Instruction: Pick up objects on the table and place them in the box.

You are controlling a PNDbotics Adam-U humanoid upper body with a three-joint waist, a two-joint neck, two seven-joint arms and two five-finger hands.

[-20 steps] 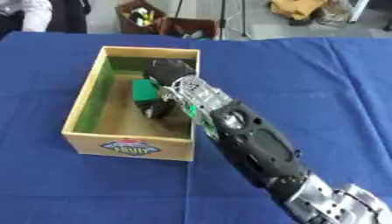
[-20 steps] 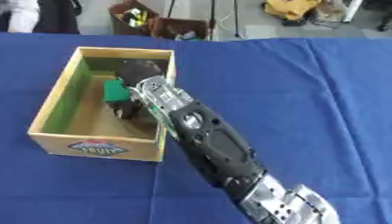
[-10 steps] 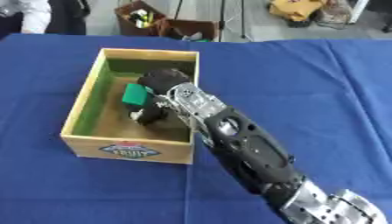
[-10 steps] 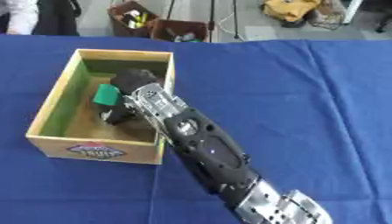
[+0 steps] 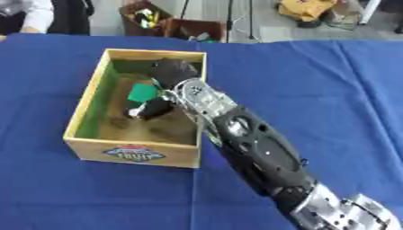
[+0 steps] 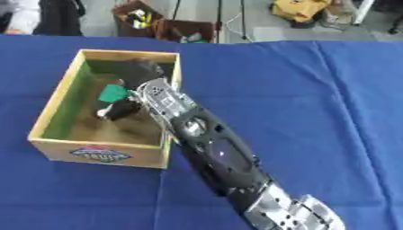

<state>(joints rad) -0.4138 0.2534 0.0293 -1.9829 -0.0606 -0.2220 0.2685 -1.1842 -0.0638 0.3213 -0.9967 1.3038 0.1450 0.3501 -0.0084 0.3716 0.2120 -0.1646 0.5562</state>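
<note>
A wooden box with a fruit label on its front stands on the blue table, left of centre. My right hand reaches down into it from the lower right, over the right wall. Its dark fingers are open beside a small green object, low inside the box. A dark rounded part of the hand is in the box's far right corner, just beyond the wrist. The floor under the hand is hidden. My left hand shows in neither view.
The blue cloth covers the whole table, with open room right of the box and in front of it. Beyond the far edge are brown bins with clutter and a person's sleeve at the top left.
The hand has shifted only slightly inside the box and sits a little higher. The green object stays by the fingers, and the box has not moved.
</note>
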